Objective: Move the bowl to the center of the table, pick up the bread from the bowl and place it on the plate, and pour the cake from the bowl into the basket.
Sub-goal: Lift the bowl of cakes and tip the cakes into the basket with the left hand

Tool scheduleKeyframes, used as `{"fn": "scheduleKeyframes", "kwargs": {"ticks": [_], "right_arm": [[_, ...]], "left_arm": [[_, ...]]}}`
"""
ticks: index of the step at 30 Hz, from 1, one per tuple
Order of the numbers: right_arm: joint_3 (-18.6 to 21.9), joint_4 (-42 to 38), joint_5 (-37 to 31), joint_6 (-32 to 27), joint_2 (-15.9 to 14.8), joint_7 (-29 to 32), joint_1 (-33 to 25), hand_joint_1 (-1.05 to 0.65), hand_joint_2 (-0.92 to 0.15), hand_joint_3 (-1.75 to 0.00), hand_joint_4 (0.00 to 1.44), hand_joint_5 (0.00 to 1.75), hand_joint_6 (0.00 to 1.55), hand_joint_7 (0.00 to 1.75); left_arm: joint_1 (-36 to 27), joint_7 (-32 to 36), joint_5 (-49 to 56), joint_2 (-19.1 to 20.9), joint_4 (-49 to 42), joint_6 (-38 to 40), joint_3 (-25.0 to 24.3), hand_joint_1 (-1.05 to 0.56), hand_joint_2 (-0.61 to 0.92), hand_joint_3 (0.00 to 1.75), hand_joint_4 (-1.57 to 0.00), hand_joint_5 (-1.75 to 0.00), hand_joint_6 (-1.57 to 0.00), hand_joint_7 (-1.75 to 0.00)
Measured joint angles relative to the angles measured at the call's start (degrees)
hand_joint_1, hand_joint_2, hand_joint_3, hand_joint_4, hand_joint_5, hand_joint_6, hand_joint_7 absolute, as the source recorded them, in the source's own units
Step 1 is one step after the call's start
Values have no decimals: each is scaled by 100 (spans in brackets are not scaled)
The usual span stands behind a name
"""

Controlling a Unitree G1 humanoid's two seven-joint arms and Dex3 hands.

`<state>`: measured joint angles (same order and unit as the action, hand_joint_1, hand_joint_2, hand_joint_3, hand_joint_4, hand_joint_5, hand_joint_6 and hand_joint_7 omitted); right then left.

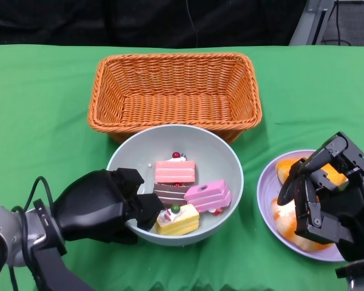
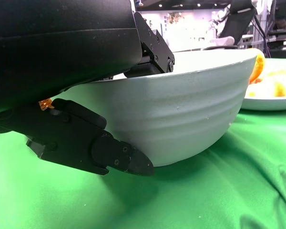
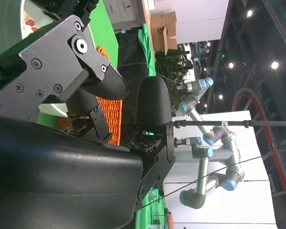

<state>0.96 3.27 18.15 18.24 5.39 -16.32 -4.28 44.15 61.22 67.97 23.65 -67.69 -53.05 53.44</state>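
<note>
Black left hand (image 1: 100, 206) grasps bowl (image 1: 221, 157) rim | right hand (image 1: 327, 188) fingers nearly closed, seemingly empty

You have a green-clothed table (image 1: 42, 103) carrying three things: an orange wicker basket (image 1: 175, 91) at the far middle, a pale bowl (image 1: 221, 159) just in front of it, touching or nearly so, and a lilac plate (image 1: 266, 185) beside the bowl, toward your right.

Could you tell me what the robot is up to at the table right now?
The left robot hand grips the rim of the pale bowl, which holds several cake slices and sits just in front of the empty orange basket. The right robot hand hovers over the plate, where the bread already lies. Pouring the cakes into the basket is not yet done.
</note>
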Motion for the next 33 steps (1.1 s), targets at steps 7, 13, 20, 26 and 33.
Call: {"fn": "scheduleKeyframes", "kwargs": {"ticks": [7, 13, 20, 26, 33], "right_arm": [[1, 0, -23, 36, 40, 68, -6, -4, -44, -142, 75, 175, 49, 166], [-1, 0, -138, 47, 72, 156, -37, -3, -51, -133, 78, 175, 54, 162], [0, -7, -231, 70, 125, 324, -39, -1, -58, -126, 79, 175, 57, 159], [17, -51, -240, 81, 128, 338, -24, -3, -59, -125, 76, 175, 55, 159], [25, -77, -255, 81, 130, 403, 4, -3, -59, -123, 75, 175, 54, 158]], "left_arm": [[-69, 76, -108, -10, -38, -69, -85, -15, 92, 27, -66, -175, -46, -174], [-216, 74, -507, -31, -43, -358, -444, -10, 92, 34, -67, -175, -51, -168], [-251, -45, -958, 32, 261, -961, -868, -15, 92, 54, -69, -175, -59, -153], [-357, -167, -935, 359, 835, -1541, -936, -20, 87, 63, -72, -175, -63, -150], [-701, -168, -797, 684, 1527, -1798, -1143, -18, 76, 86, -73, -175, -61, -156]]}}
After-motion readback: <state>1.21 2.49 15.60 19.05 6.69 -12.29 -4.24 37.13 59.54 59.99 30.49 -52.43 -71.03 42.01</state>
